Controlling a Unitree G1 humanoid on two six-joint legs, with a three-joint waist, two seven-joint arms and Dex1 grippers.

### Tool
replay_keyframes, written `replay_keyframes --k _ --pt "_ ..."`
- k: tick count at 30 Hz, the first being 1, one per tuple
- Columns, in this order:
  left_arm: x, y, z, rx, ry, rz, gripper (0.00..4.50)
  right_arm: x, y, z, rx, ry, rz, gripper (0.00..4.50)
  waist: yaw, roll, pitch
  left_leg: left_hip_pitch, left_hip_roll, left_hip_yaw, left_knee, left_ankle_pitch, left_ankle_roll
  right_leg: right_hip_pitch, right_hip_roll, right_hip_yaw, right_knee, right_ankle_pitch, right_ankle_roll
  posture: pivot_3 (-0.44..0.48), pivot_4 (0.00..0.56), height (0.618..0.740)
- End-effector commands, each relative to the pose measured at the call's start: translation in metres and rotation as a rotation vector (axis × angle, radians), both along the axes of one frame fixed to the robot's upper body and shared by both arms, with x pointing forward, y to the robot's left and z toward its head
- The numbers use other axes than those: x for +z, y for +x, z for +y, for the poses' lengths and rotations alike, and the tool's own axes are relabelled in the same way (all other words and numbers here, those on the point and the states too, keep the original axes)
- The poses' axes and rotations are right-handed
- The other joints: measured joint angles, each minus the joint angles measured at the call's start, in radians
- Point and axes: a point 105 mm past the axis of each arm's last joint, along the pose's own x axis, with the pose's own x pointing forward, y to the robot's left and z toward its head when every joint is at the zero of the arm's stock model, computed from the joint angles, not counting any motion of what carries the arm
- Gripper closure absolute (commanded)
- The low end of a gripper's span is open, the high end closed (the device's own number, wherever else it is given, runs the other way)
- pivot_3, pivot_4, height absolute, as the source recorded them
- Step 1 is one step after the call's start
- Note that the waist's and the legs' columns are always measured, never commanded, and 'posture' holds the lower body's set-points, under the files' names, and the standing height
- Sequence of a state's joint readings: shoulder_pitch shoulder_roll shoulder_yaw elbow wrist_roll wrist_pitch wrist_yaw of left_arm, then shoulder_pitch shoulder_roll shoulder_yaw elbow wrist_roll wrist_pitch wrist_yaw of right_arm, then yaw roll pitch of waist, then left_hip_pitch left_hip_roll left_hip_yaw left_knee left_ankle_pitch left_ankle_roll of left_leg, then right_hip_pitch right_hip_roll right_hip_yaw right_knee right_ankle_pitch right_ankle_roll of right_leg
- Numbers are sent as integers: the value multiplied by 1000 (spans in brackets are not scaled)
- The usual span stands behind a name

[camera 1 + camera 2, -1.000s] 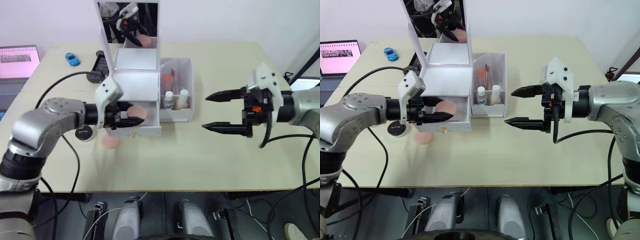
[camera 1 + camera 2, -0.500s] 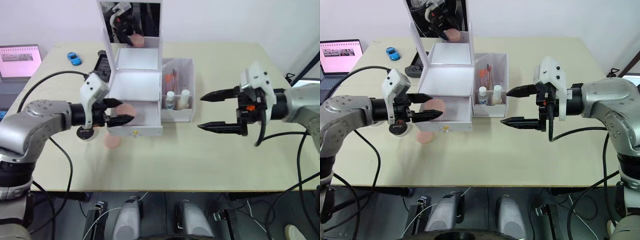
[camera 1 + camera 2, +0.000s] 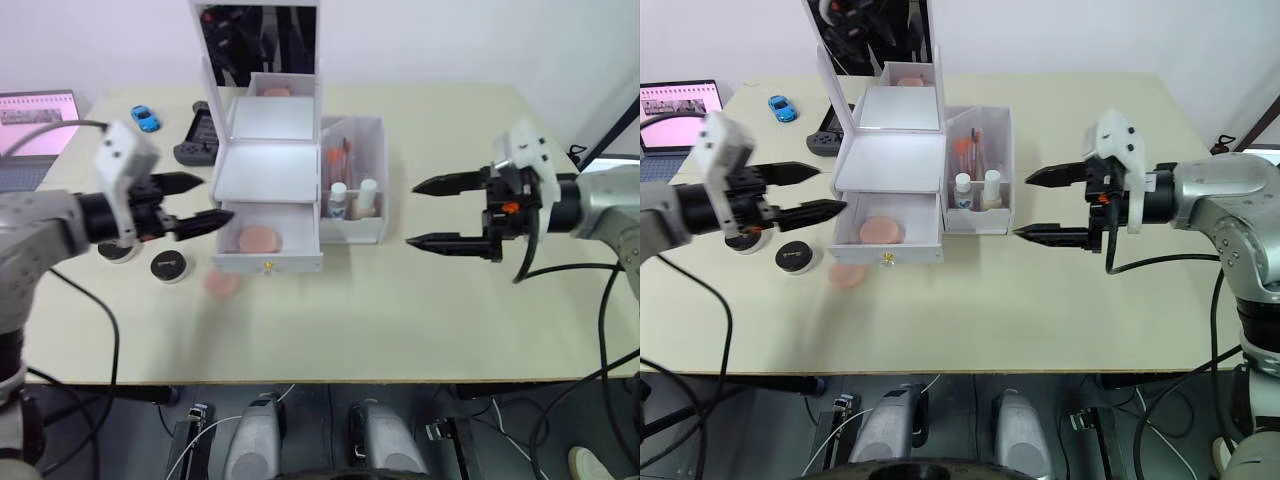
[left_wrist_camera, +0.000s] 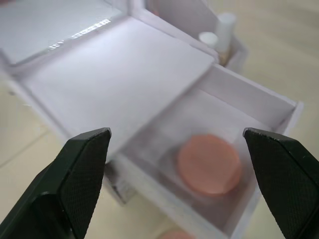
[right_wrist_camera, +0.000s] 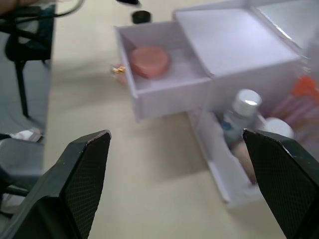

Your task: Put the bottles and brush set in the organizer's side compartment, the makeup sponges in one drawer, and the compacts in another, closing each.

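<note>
organizer rigid, light plastic, between both pincers | open drawer beside left gripper tips, push front to close | sponge inside, another below tips: soft, pinch edges | right gripper agape, empty; left likewise

The left arm reaches in from the robot's left side, forearm roughly level, its left pincer pointing toward the robot's right with the two black fingers spread wide apart and nothing between them. The right arm comes in from the opposite side, elbow bent, wrist level; the right pincer points back toward the left one, its fingers likewise parted and empty. The two pincers face each other, well apart.
</note>
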State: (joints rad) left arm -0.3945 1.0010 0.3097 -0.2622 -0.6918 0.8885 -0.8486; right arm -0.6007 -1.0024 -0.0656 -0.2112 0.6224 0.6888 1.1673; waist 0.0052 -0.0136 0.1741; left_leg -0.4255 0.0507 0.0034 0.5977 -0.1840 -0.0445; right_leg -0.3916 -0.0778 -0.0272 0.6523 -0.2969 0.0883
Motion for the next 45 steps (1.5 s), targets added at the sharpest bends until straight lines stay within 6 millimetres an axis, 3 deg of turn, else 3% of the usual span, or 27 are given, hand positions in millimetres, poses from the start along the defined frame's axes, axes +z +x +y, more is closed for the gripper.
replay_keyframes --k 1,4,11,17,22,26,33,36,40,45 --pt "9 -9 54 154 -9 -56 33 10 9 -26 -89 18 -114 0 -2 0 0 0 0 0 0 0 0 0 0 0 0 0 0 0 150 740" --pt "0 -25 103 292 -56 -82 33 -1 21 -54 -189 35 -144 0 -2 0 0 0 0 1 0 0 0 -1 0 0 0 0 0 0 150 740" --pt "-42 -78 178 509 6 -59 33 -48 34 -121 -403 39 -93 0 -1 0 0 0 0 3 0 0 0 0 -2 0 -1 0 -1 0 150 740" --pt "-63 -108 209 624 45 -45 33 -77 35 -143 -494 18 -65 0 0 0 -1 1 0 4 0 0 0 0 -3 0 -1 -2 -3 0 150 740" --pt "-64 -110 210 626 38 -56 33 -78 34 -145 -483 4 -64 0 -2 0 -1 1 0 4 -1 0 0 0 -3 0 -1 -1 -1 0 150 740" --pt "-58 -98 195 558 58 -76 33 -60 34 -125 -394 50 -41 0 -3 0 -1 1 0 4 -1 0 0 0 -3 0 -1 -1 -1 0 150 740" --pt "-52 -78 124 370 15 -93 33 -9 8 -30 26 141 106 0 -18 1 -1 1 1 3 -2 0 0 0 -3 0 0 0 -1 0 150 740" --pt "-65 -81 91 320 -20 -65 33 8 -4 -1 168 139 113 0 -23 0 -1 2 1 3 -2 -1 0 0 -3 1 -1 0 0 0 150 740" --pt "-80 -84 54 301 -67 -45 33 17 -13 18 266 97 100 0 -16 -1 -2 1 1 3 -2 -1 0 0 -3 1 -1 0 0 0 150 740" --pt "-112 -86 20 353 -147 13 33 24 -16 25 298 40 68 0 -11 -1 -2 1 0 3 0 -1 0 2 -3 1 -1 -1 -3 0 150 740"
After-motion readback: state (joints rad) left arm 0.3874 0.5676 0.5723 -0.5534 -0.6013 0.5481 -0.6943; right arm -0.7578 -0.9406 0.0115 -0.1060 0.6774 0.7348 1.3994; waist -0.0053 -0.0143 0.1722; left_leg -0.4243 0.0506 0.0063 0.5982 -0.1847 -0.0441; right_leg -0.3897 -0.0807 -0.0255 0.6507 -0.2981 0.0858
